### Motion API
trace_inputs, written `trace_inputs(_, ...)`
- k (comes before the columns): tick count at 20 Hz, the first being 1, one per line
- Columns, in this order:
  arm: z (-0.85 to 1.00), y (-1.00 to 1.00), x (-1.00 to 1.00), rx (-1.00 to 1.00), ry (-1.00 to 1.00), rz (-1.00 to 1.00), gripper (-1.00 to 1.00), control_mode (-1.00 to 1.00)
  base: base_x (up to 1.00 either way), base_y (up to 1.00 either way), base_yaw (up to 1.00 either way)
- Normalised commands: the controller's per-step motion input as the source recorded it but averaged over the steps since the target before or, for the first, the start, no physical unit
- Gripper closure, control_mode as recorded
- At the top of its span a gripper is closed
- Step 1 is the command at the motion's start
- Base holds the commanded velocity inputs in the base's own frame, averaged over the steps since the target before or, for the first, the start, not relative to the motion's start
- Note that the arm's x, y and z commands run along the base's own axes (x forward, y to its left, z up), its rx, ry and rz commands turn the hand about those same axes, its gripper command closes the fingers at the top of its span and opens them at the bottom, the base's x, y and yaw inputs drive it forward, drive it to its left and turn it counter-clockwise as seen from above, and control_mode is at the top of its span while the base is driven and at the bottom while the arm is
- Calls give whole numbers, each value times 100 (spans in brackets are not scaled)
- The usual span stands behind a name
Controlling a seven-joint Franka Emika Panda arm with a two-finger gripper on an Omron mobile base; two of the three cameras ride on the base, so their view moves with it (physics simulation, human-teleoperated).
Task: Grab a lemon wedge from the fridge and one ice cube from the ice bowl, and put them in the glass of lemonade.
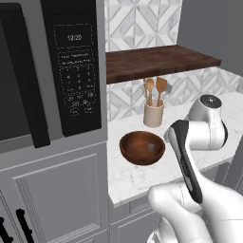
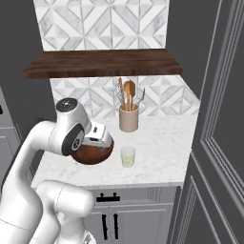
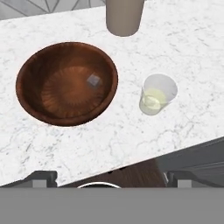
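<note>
The claw [image 3: 112,177] hangs above the near edge of the white marble tabletop [image 3: 183,48] with its two fingers wide apart and nothing between them. Ahead of the claw and to its left sits the ice bowl [image 3: 66,83], and one ice cube [image 3: 93,80] lies inside, near the middle. Ahead and to the right of the claw stands the glass of lemonade [image 3: 157,93], just beside the bowl but not touching it. Farther ahead, behind both, stands a beige utensil crock [image 3: 124,16].
</note>
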Motion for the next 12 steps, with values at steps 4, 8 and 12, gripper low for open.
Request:
trace_inputs(4,0,1,-5,0,0,0,-100,-100,0,0,0)
trace_inputs(8,0,0,0,0,0,0,-100,100,-100,-11,-14)
trace_inputs(12,0,0,0,0,0,0,-100,100,-100,1,-47)
